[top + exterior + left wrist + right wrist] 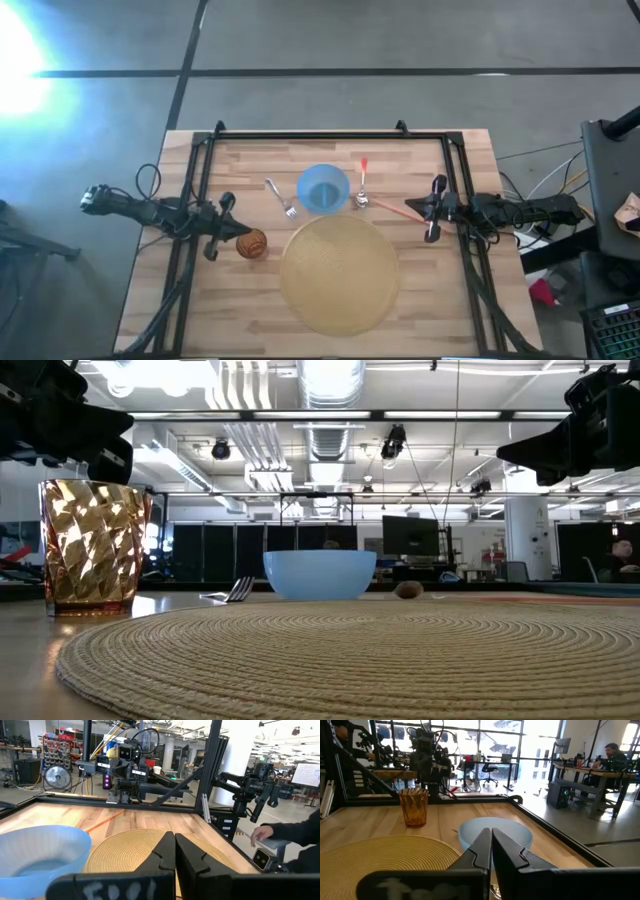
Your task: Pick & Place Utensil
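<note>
A metal fork (282, 198) lies flat on the wooden table, left of the blue bowl (323, 188). A spoon with a short red-ended handle lies right of the bowl, its head (360, 202) beside the bowl. A long orange strip lies just right of it. My left gripper (238, 232) is shut and empty above the table, next to the amber cup (252, 243). My right gripper (424, 210) is shut and empty above the orange strip's free end. Both show shut in their wrist views (174, 845) (490, 840).
A round woven placemat (340, 275) lies in front of the bowl. The amber cup (92, 545) stands upright at its left. A black frame (320, 135) runs along the table's far edge and sides. A person's hand (260, 835) shows beyond the table's near edge.
</note>
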Motion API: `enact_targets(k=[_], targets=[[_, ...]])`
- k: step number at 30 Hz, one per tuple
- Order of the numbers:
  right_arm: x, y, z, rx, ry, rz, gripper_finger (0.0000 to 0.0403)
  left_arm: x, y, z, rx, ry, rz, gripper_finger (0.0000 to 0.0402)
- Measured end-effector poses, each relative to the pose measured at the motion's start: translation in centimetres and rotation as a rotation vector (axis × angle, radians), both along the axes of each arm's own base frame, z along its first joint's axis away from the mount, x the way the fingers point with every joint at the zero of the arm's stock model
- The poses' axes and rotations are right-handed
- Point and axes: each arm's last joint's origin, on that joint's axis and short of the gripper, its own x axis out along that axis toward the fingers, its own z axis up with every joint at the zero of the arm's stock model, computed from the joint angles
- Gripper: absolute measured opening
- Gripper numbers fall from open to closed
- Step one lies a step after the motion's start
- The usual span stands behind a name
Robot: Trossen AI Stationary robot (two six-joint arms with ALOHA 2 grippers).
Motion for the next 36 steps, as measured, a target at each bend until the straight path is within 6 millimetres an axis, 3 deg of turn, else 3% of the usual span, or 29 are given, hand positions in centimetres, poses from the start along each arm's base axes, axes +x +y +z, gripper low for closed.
enact_targets(k=[21, 29, 36], targets=[[0.0, 0.0, 0.0, 0.0, 0.0, 0.0, 0.0008, 0.0, 0.0, 0.0, 0.004, -0.002, 0.01, 0.0007], [0.0, 0.0, 0.0, 0.0, 0.0, 0.0, 0.0008, 0.0, 0.4, 0.2, -0.027, -0.013, 0.126, 0.008], [0.0, 0.0, 0.0, 0.0, 0.0, 0.0, 0.0008, -0.2, 0.8, 1.9, -0.035, -0.146, 0.267, 0.014]])
